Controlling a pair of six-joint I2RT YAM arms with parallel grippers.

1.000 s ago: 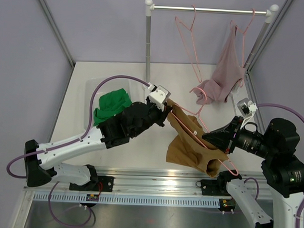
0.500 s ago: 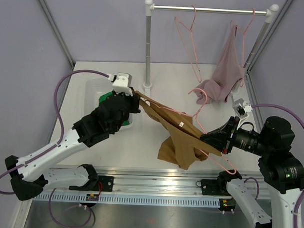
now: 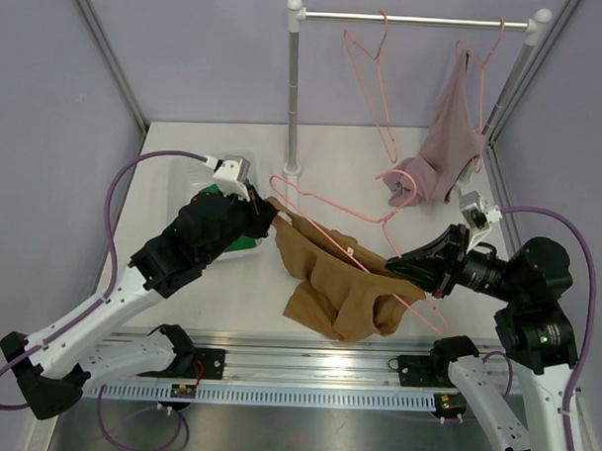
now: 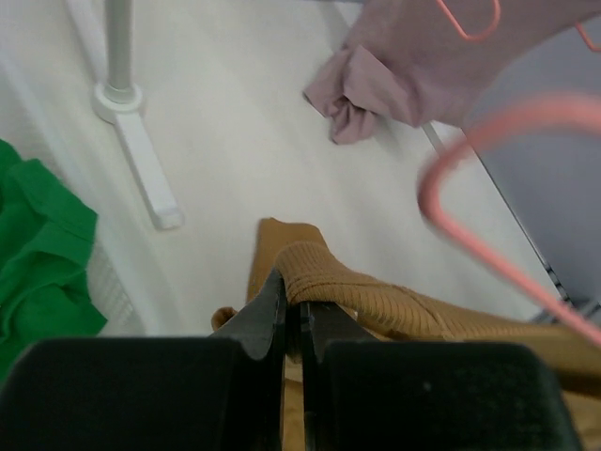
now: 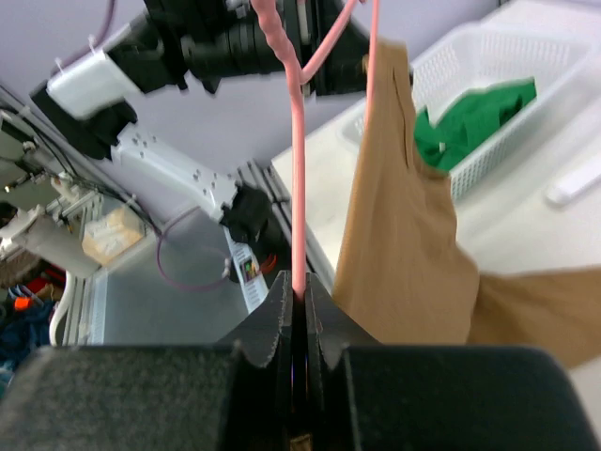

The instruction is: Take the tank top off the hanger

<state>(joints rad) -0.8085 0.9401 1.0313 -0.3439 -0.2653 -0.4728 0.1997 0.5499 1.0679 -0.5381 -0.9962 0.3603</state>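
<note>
A brown ribbed tank top (image 3: 338, 286) hangs stretched between my two grippers above the table. My left gripper (image 3: 266, 210) is shut on one strap of the tank top (image 4: 376, 296) and holds it to the left. My right gripper (image 3: 401, 265) is shut on the thin pink hanger (image 3: 326, 205), whose wire runs up from the jaws in the right wrist view (image 5: 297, 160). The tank top (image 5: 399, 235) still drapes along the hanger's lower arm.
A white basket (image 3: 196, 177) with a green garment (image 3: 243, 245) sits behind my left arm. A metal rack (image 3: 292, 87) stands at the back with a spare pink hanger (image 3: 375, 85) and a mauve garment (image 3: 447, 142) on another hanger.
My left gripper has pulled the strap further left and down, and the tank top has slid along the hanger and sagged lower toward the table. The right gripper has shifted slightly left with the hanger.
</note>
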